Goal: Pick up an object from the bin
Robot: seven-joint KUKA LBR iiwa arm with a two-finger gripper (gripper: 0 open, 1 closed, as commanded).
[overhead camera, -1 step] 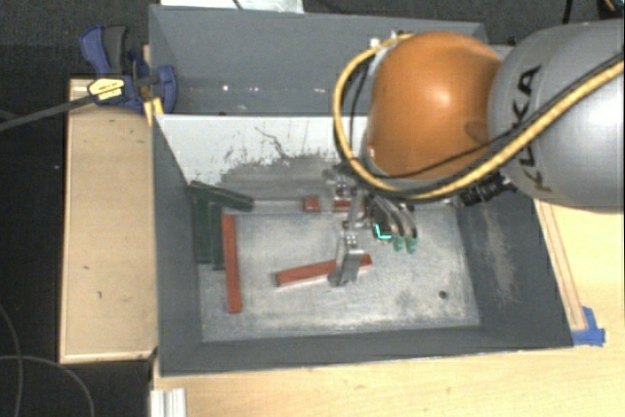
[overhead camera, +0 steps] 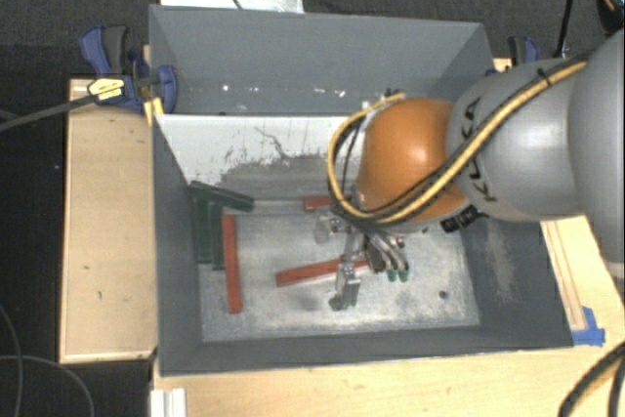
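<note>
Pincer (overhead camera: 346, 288) sits low over the bin (overhead camera: 312, 63) floor, at the right end of a reddish-brown stick (overhead camera: 303, 276) lying flat mid-bin (apparently touching it). Whether it is spread or pinching cannot be told. Stick not lifted; grasp and lift remain

The bin (overhead camera: 312, 63) is plain grey. Its far wall is streaked with whitish scratches, and its floor is dusted pale and speckled. At the left lies a dark green bar (overhead camera: 207, 222), and beside it a brick-red stick (overhead camera: 232, 267). An orange-red stick (overhead camera: 305, 275) lies mid-floor, and a short red bit (overhead camera: 315, 204) lies farther back. The arm (overhead camera: 547, 151) is silver-grey, with a glossy orange cover (overhead camera: 405, 156) and a yellow-and-black cable (overhead camera: 342, 166) looped over it. The gripper (overhead camera: 344, 293) is dull metal grey, with small dark green specks (overhead camera: 396, 276) just right of it.
</note>
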